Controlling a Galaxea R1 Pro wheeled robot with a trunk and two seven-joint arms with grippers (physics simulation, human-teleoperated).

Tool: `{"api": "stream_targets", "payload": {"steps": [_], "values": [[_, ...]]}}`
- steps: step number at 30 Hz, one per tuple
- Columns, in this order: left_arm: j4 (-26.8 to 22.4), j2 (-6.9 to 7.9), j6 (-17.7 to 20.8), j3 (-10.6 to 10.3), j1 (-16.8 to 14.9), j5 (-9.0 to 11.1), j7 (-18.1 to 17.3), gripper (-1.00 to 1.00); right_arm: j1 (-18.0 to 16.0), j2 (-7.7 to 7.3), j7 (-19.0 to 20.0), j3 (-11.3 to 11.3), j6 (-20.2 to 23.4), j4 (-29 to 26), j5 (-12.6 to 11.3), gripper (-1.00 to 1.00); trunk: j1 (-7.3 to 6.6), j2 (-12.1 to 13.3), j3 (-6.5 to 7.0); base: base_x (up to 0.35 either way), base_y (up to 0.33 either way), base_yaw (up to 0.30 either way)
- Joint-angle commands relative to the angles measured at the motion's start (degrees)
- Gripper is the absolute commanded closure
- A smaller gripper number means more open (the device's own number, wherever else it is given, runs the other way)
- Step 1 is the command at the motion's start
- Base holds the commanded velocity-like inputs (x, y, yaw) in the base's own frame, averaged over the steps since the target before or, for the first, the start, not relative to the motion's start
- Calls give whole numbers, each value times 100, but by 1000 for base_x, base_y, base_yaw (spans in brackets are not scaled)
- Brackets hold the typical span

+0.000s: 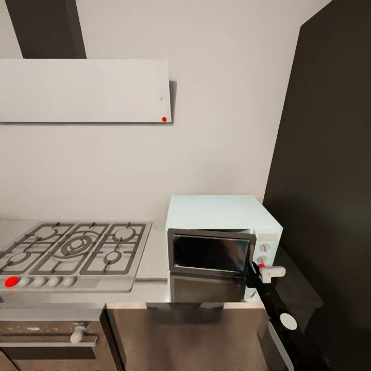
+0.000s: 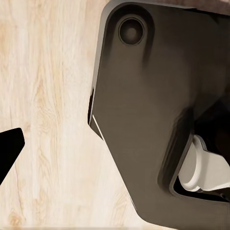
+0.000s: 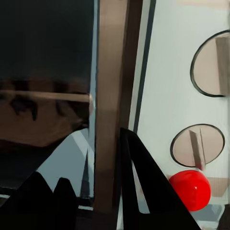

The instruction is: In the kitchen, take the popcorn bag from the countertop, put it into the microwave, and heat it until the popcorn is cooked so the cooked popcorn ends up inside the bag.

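One hand, the right hand (image 1: 256, 272), sits with fingers spread astride the door's right edge on the microwave (image 1: 221, 232) on the bench (image 1: 154, 268), and should, I reckon, pull squarely outward without slipping; no popcorn bag visible.

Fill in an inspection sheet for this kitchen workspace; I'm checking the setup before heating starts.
Surface: grey countertop runs under the hob and the microwave.
Job's things: pale blue microwave stands at the counter's right end, its dark glass door slightly ajar; two knobs and a red button on its right panel. Something tan sits behind the glass; too unclear to name.
Clutter: nothing seen.
Grippers: right gripper is at the door's right edge, fingers astride it; left gripper's dark fingertip hangs over a wooden floor.
Cables: nothing seen.
Surroundings: gas hob left of the microwave, built-in oven below, white hood above, tall dark cabinet at right.
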Motion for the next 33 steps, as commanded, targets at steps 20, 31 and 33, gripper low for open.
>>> {"api": "stream_targets", "payload": {"steps": [20,31,33], "values": [[-8,-55,-18,35,0,5,1,-100,-1,-3,11,-7,-9,8,-28,100,2,-3,-3,-123,0,0],[-7,-61,-18,35,0,5,1,-100,-1,-3,11,-5,-18,8,-28,100,2,-3,-3,-57,0,0],[-5,-56,-18,35,0,5,1,-100,-1,-3,11,-5,-18,8,-28,100,2,-3,-3,-279,0,0]]}}
